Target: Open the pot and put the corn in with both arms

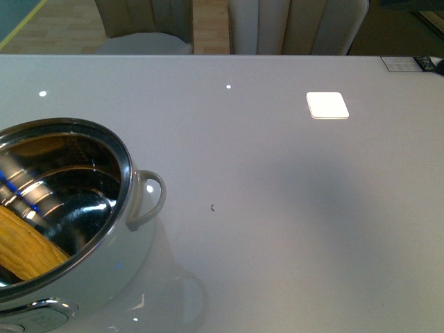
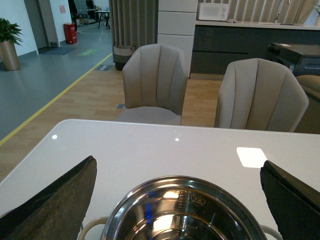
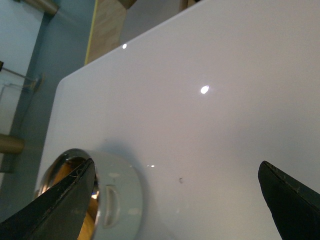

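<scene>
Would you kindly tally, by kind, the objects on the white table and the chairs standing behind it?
Large white pots with shiny steel inside: 1
Yellow corn cobs, lying inside the pot: 1
Beige padded chairs behind the table: 2
Total: 4

No legible text is showing in any view. A round stamped mark is sitting on the inner wall of the pot just below the rim, its characters too small to read. A printed label is lying at the table's far right corner, also unreadable, and a small sign is hanging on a distant wall, blurred.
</scene>
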Controlling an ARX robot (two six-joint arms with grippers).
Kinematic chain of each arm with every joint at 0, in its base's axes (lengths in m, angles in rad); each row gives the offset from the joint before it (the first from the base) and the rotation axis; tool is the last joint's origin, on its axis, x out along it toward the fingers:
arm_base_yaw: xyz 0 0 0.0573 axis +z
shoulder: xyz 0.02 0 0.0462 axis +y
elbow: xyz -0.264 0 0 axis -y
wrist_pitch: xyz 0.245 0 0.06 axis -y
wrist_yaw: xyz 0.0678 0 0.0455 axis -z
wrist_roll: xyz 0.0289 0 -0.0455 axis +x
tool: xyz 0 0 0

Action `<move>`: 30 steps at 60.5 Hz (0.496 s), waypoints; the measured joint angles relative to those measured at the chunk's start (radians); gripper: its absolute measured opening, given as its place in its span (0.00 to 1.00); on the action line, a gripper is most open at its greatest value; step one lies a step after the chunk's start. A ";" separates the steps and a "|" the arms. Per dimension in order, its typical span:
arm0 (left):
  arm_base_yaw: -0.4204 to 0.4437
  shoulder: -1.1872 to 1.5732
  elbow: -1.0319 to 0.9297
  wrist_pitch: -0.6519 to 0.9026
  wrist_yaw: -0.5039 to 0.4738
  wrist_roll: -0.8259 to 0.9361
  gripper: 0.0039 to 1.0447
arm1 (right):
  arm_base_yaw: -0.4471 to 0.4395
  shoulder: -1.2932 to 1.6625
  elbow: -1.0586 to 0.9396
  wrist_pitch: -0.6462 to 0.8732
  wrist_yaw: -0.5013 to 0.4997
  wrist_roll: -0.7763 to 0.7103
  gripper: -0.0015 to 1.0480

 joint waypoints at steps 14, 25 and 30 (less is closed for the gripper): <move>0.000 0.000 0.000 0.000 0.000 0.000 0.94 | -0.092 -0.244 -0.121 -0.057 -0.009 -0.104 0.92; 0.000 0.000 0.000 0.000 0.000 0.000 0.94 | -0.069 -0.240 -0.294 0.391 0.309 -0.354 0.72; 0.000 0.000 0.000 0.000 0.000 0.000 0.94 | -0.084 -0.293 -0.361 0.511 0.332 -0.448 0.57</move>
